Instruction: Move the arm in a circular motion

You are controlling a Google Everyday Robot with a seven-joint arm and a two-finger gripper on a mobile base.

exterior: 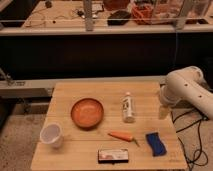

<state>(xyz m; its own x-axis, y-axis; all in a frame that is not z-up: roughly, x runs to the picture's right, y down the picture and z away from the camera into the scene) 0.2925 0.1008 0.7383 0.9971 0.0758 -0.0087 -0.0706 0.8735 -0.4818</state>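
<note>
Watching the camera view, I see the arm bent over the wooden table's right edge, its gripper hanging just right of the white bottle, holding nothing.

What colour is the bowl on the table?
Orange bowl, seen in the camera view; the arm with its gripper is at the table's right edge.

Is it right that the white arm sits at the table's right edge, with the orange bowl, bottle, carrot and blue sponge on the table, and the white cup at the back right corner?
Not quite. The camera view shows the white cup at the front left corner. The rest holds: arm and its end effector at the right edge of the table, bowl, bottle, carrot, sponge.
</note>
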